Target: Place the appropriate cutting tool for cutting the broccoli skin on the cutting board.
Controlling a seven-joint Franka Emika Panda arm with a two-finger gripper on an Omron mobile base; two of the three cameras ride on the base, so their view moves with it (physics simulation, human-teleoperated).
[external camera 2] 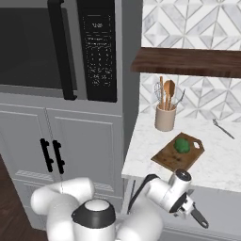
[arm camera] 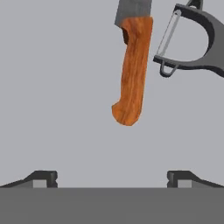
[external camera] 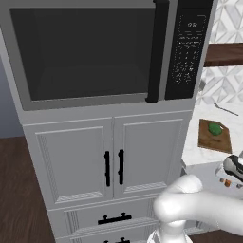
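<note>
— What does the hand view show of the gripper (arm camera: 112, 177)?

— Its two dark fingertips (arm camera: 43, 178) stand far apart at the bottom, jaws wide, with nothing between them. They hold nothing.

— And ahead of the jaws?

— A knife (arm camera: 132, 65) with a wooden handle lies on a plain grey surface, its handle end nearest the jaws and roughly midway between them, well short of touching. Its grey blade runs off the top edge. Just beside it, toward the right fingertip's side, lies a dark peeler (arm camera: 192, 41) with a Y-shaped head and thin metal blade. The two lie close together but apart.

— Where are the broccoli and the cutting board?

— In the right base view the cutting board (external camera 2: 172, 157) lies on the white marble counter (external camera 2: 216, 160), above and beyond the gripper (external camera 2: 197, 216), which hangs below the counter's front edge. The broccoli (external camera 2: 181, 145) sits on the board toward its far end. A beige utensil holder (external camera 2: 165, 117) stands behind the board, and a microwave (external camera 2: 56, 47) is mounted over cabinet doors (external camera 2: 70, 146) well off to the side.

— And the left base view?

— The board (external camera: 209, 140) and broccoli (external camera: 216, 128) appear at the right, beyond the arm's wrist.
</note>
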